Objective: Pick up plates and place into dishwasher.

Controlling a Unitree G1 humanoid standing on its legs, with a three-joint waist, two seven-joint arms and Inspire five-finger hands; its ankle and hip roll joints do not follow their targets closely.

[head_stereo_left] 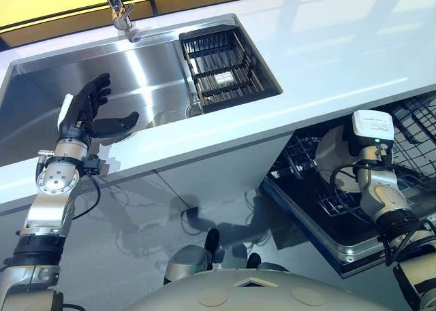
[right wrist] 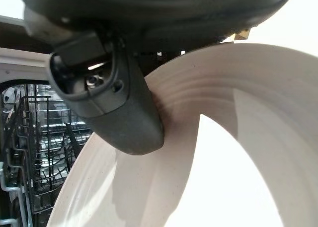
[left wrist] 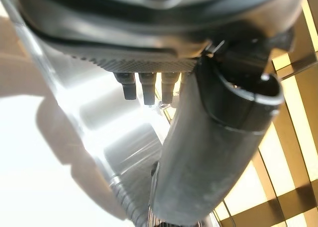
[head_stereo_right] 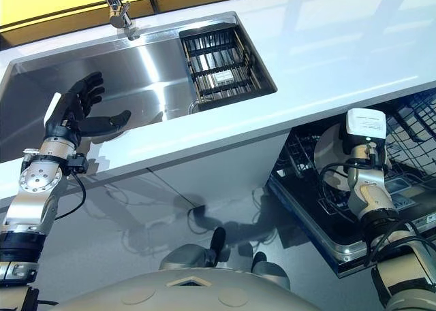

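A white plate (right wrist: pixel 238 152) is pinched by my right hand (right wrist: pixel 124 113), whose thumb lies across the plate's inner face. In the eye views the plate (head_stereo_left: pixel 332 158) stands on edge just under the counter's lip, above the black wire rack (head_stereo_left: pixel 306 182) of the open dishwasher. My left hand (head_stereo_left: pixel 85 113) is raised over the front edge of the steel sink (head_stereo_left: pixel 150 79), fingers straight and thumb spread, with nothing in it. In its wrist view the thumb (left wrist: pixel 213 152) and fingers (left wrist: pixel 144 88) stand apart over the shiny sink wall.
A black wire basket (head_stereo_left: pixel 225 66) sits in the sink's right end, and a faucet (head_stereo_left: pixel 119 11) rises behind the sink. The pale counter (head_stereo_left: pixel 327 45) runs to the right. The dishwasher's door (head_stereo_left: pixel 354 243) hangs open, low at the right.
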